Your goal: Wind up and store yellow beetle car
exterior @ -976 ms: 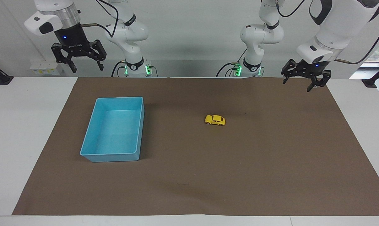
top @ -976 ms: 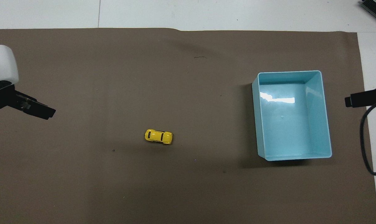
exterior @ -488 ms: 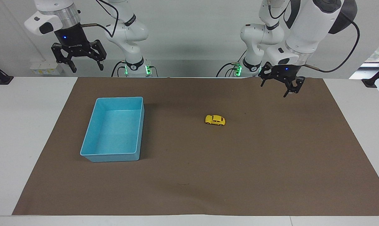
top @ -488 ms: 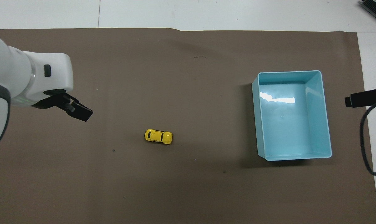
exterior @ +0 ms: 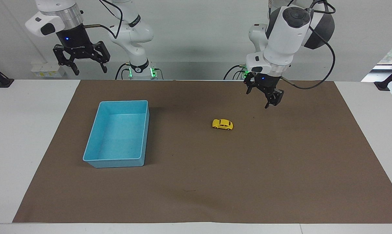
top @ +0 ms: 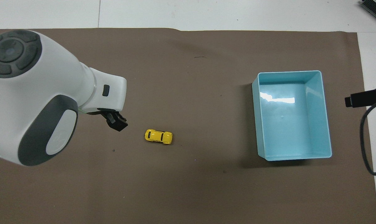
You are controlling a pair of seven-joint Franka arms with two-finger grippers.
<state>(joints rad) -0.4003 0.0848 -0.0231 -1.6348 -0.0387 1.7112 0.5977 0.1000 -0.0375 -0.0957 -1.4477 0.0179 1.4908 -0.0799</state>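
One step is in hand: your left gripper [exterior: 260, 96], jaws open and empty, hangs near the yellow beetle car [exterior: 222, 124]; lower over it and close.

Left arm bent forward, wrist angled down, left gripper [exterior: 260, 96] raised, fingers spread apart, empty, right arm waiting upright, right gripper [exterior: 81, 62] held high, pointing down, fingers apart, empty

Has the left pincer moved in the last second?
Yes. The left pincer, open, has swung in from the mat's edge toward the yellow car, and now hangs over the mat short of it.
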